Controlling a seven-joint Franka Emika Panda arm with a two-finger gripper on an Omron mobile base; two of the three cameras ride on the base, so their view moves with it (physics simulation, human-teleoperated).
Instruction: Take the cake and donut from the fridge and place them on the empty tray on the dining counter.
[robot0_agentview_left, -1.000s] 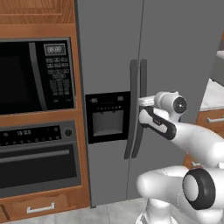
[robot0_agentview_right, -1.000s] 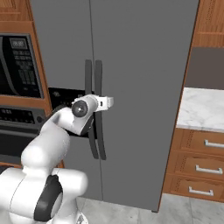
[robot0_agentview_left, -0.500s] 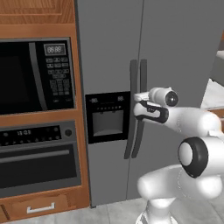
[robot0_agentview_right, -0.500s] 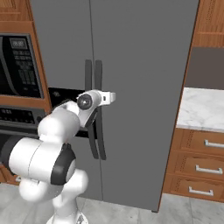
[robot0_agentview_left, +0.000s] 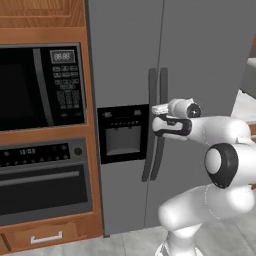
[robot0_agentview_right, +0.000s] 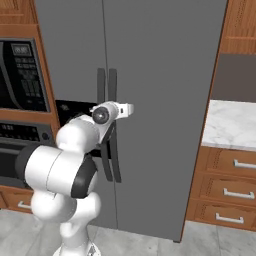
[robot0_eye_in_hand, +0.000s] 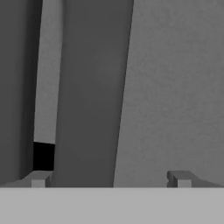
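Your gripper (robot0_eye_in_hand: 109, 178) stood wide, jaws spread either side of the right door's handle (robot0_eye_in_hand: 89, 96), gripping nothing. The fridge (robot0_agentview_left: 200, 55) was shut, both doors closed, handles side by side at centre. In the left base view your hand sat at 3 o'clock of the handles, just beside them. Dispenser panel (robot0_agentview_left: 122, 132) at 9 o'clock of the handles; microwave (robot0_agentview_left: 40, 85) further at 9, oven (robot0_agentview_left: 42, 185) below it.

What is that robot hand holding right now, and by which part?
Nothing yet. The gripper is open in front of the closed fridge, its fingertips on either side of the right door's dark handle, not clamped on it.
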